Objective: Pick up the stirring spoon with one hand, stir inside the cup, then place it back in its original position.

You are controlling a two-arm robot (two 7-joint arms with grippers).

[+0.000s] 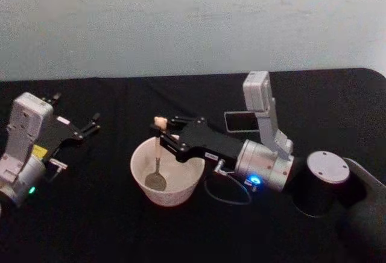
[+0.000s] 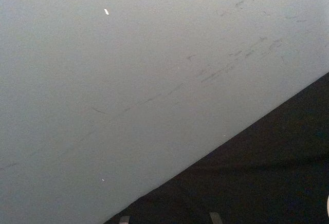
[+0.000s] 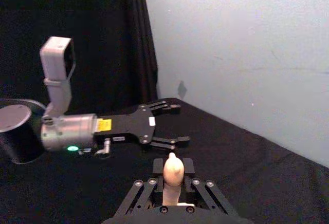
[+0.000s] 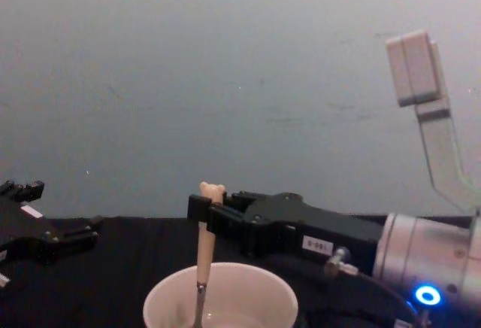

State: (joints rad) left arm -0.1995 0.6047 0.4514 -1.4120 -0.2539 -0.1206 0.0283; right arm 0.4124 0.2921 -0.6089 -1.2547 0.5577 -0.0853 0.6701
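The cream-pink cup (image 1: 139, 167) stands on the black table, left of centre. The stirring spoon (image 1: 158, 145) stands upright in it, its metal bowl down on the cup's bottom and its bear-head top sticking up above the rim. My right gripper (image 1: 161, 131) reaches in from the right and is shut on the upper handle. The chest view shows the spoon (image 4: 204, 249) held by the right gripper (image 4: 201, 211) over the cup (image 4: 248, 298). In the right wrist view the spoon (image 3: 173, 170) top pokes up between the fingers. My left gripper (image 1: 77, 110) rests open at the left.
A small dark grey square holder (image 1: 240, 120) sits behind my right arm. My right arm's own cable loops right of the cup. The open left gripper (image 3: 177, 124) lies some way off from the cup. A pale wall bounds the table's far edge.
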